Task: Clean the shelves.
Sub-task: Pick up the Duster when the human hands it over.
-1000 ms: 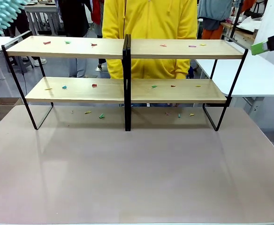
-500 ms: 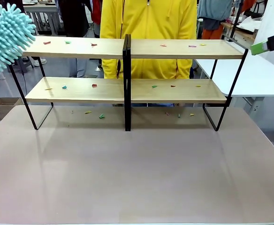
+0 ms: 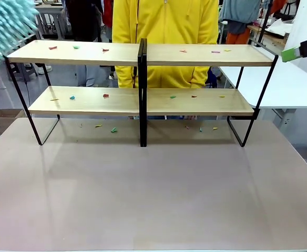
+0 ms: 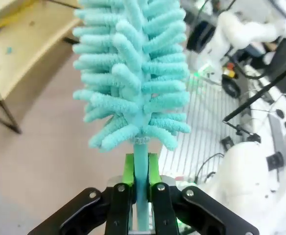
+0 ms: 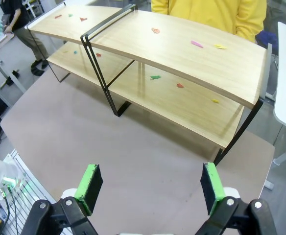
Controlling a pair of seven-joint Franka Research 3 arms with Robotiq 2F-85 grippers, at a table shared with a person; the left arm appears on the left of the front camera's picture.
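The teal duster (image 3: 5, 26) is lifting back up and drifting toward the left edge of the front view, after dipping half a second ago across the left end of the top board of the shelves (image 3: 90, 52). It is blurring with motion, sitting higher than that dip yet fuller in view than a second ago. The person in yellow (image 3: 166, 31) is shifting slightly leftward.

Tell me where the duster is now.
In the front view the duster is at the top left, by the left end of the shelves; the left gripper is shut on its handle.
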